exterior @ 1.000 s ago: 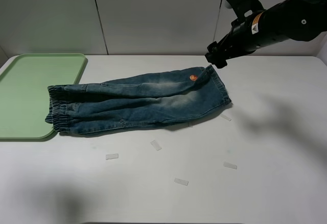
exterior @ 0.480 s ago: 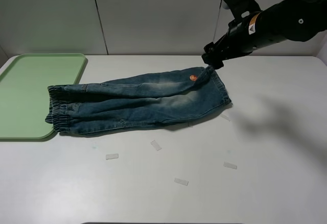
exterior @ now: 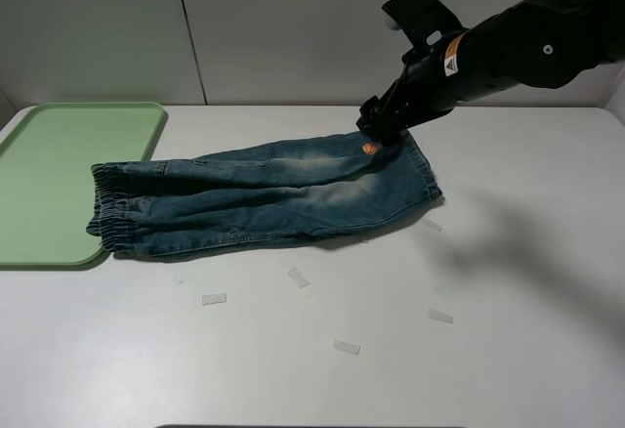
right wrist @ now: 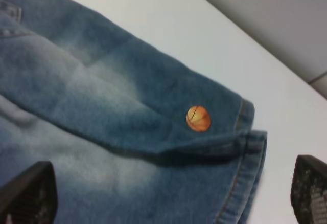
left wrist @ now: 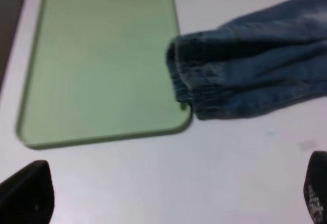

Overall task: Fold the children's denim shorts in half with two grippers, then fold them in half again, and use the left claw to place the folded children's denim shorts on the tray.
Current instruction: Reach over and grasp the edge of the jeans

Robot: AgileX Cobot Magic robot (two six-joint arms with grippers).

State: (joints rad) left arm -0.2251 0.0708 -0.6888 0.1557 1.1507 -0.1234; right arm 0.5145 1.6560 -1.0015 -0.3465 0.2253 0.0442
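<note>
While the children's denim shorts lie stretched flat on the desk, with their cuffs lapping over the corner of the pale green tray, the right gripper is brought down and across from beyond the waistband. It is now poised well above the far waistband corner, beside the small orange badge. Its jaws are held wide apart, with nothing clamped. The left gripper, seen only from its own wrist, is likewise held apart over bare desk near the cuffs. The first grasp is judged to be close. No halving fold is yet made, and a matching hold at the cuff end is needed.
</note>
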